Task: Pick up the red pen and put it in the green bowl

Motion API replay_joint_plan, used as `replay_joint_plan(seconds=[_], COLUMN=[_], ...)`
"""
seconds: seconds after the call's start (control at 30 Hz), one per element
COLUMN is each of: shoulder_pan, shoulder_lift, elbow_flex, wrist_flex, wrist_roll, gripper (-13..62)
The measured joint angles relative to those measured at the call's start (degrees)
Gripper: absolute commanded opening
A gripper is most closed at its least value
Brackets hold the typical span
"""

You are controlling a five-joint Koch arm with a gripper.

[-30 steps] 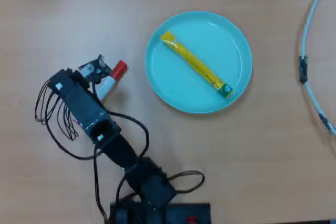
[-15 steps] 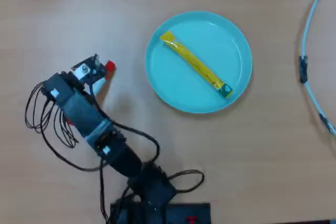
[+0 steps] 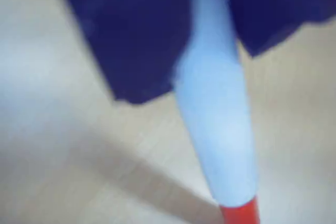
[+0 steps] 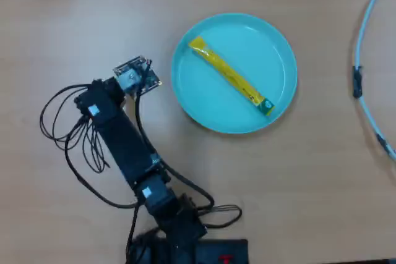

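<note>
Your jaws pinch the red pen (image 3: 218, 129) above the surface; carrying it to the green bowl (image 4: 204, 106) remains.

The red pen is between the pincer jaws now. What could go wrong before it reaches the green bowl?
1. The pincer grips the red pen by the upper part of its barrel, and most of its length hangs below the jaws, so it may swing or slip.
2. A yellow sachet already lies across the green bowl; the pen may land on it and roll off.
</note>
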Motion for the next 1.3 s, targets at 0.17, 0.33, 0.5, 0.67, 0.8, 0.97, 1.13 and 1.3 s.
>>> replay_joint_plan(seconds=[0.17, 0.33, 0.5, 0.67, 0.8, 0.97, 1.13, 1.3], shoulder_pan=[0.9, 2.5, 4.0, 6.9, 9.5, 15.2, 20.8, 26.9], shoulder_lift=[0.2, 0.2, 0.9, 4.9, 7.7, 8.3, 8.3, 8.3], elbow_flex=[0.0, 0.0, -1.0, -3.9, -3.9, -3.9, -3.9, -3.9], wrist_flex=[0.4, 0.4, 0.3, -0.6, -1.9, -4.1, -7.9, -8.5], wrist_roll=[-0.8, -0.8, -0.8, -0.9, -0.9, -0.9, -0.9, 0.4], gripper=[-6.7, -6.7, -6.7, -6.8, -6.8, -6.7, -6.7, -6.8])
